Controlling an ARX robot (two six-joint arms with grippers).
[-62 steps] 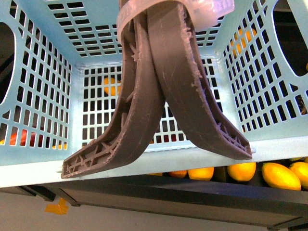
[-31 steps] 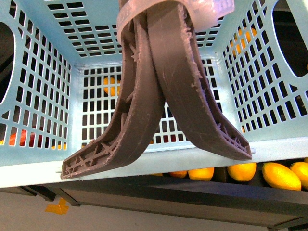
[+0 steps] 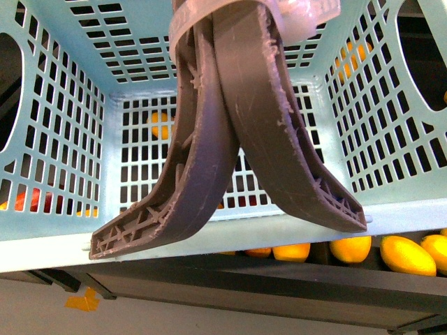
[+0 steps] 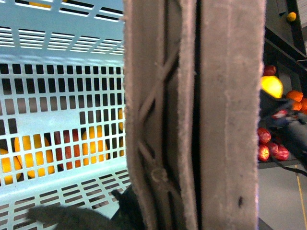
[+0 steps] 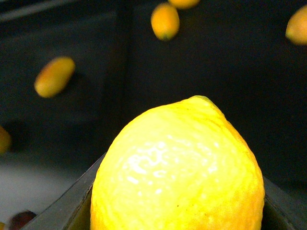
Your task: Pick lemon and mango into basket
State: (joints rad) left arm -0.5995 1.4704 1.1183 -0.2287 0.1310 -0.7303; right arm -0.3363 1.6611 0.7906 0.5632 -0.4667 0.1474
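Front view, against one second back: no real change. The basket [image 3: 63,139] hangs tilted in the same spot, its open mouth toward the camera. The two handles [image 3: 209,139] are crossed and bound by the zip tie [image 3: 293,17], shifted by a hair at most. Fruit glimpsed through the slots lies behind the walls, and none is seen inside.

Judgement: the basket is being held steady as a target. No drop has been made.

The shelf [image 3: 279,286] under the basket carries a row of mangoes [image 3: 408,255], untouched.

The lemon [image 5: 177,167] sits between the right fingers [image 5: 72,206], which close on it from both sides, the tip pointing away from the camera. In the left wrist view it [image 4: 271,86] shows past the handles, out beside the basket and well apart from its mouth.

The left fingers [image 4: 72,218] show only as a dark shape hard against the handles. Whether they clamp them cannot be told.

Reading: the lemon is picked and its carry to the basket remains, then the mango.
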